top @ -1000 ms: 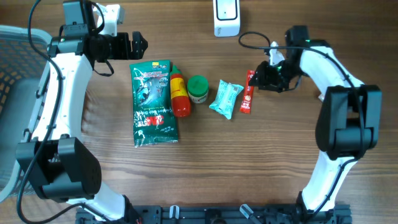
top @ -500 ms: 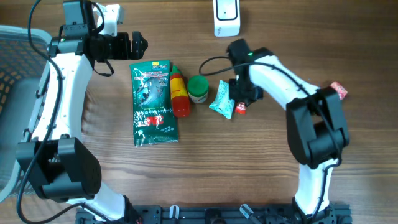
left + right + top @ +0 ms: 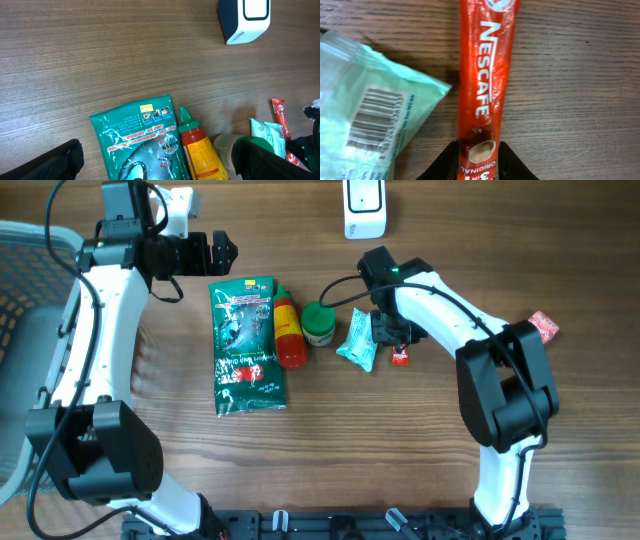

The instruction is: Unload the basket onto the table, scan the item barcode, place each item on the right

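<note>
Potentially, the right gripper (image 3: 479, 165), jaws part open astride the Nescafe sachet (image 3: 487, 75) at bottom centre, may drop the limp, buckling stick on lifting.

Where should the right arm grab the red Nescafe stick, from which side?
Pinch the Nescafe stick across its narrow width at the end under the right gripper, straight down from above: it lies flat and thin, and the corner of the mint packet crowds its middle.
</note>
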### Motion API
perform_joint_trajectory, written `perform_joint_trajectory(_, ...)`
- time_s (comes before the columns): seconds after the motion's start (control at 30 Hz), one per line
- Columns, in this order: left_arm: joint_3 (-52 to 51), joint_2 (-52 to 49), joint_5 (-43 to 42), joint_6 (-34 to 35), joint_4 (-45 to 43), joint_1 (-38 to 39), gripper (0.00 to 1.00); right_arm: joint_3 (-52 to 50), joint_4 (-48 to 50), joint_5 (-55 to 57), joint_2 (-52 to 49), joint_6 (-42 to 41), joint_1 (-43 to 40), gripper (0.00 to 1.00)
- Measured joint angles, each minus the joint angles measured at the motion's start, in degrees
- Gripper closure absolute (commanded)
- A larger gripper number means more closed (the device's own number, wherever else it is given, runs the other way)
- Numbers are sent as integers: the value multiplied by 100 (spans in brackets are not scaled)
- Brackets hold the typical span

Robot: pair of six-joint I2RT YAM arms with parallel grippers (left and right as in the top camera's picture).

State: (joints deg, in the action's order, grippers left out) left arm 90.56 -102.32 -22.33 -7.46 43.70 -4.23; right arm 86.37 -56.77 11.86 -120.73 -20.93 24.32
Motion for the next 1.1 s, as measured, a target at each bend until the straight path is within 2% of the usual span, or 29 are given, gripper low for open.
perform_joint_trajectory(0.3, 0, 0, 0, 0, 0, 0, 0, -76, 153, 208, 0, 111, 216, 69)
perform_joint_trajectory(0.4, 0, 0, 0, 0, 0, 0, 0, -127, 197, 308, -4, 120, 216, 74)
perform_joint_trajectory(0.5, 0, 0, 0, 0, 0, 0, 0, -127, 201, 378, -116, 179, 216, 93)
perform_joint_trajectory(0.53, 0, 0, 2, 0, 0, 0, 0, -125, 197, 389, -120, 166, 216, 96)
perform_joint_trajectory(0.77, 0, 0, 0, 0, 0, 0, 0, -120, 70, 321, -120, 203, 212, 96)
perform_joint_trajectory(0.83, 0, 0, 0, 0, -2, 0, 0, -109, 186, -184, -79, 450, 116, 96)
perform_joint_trajectory(0.9, 0, 0, -2, 0, 0, 0, 0, -116, 538, -1250, 55, 748, -118, 96)
perform_joint_trajectory(1.03, 0, 0, 0, 0, 0, 0, 0, -118, 761, -3873, 247, 1526, -1314, 96)
perform_joint_trajectory(1.1, 0, 0, 0, 0, 0, 0, 0, -181, 787, -4833, 247, 1891, -1860, 96)
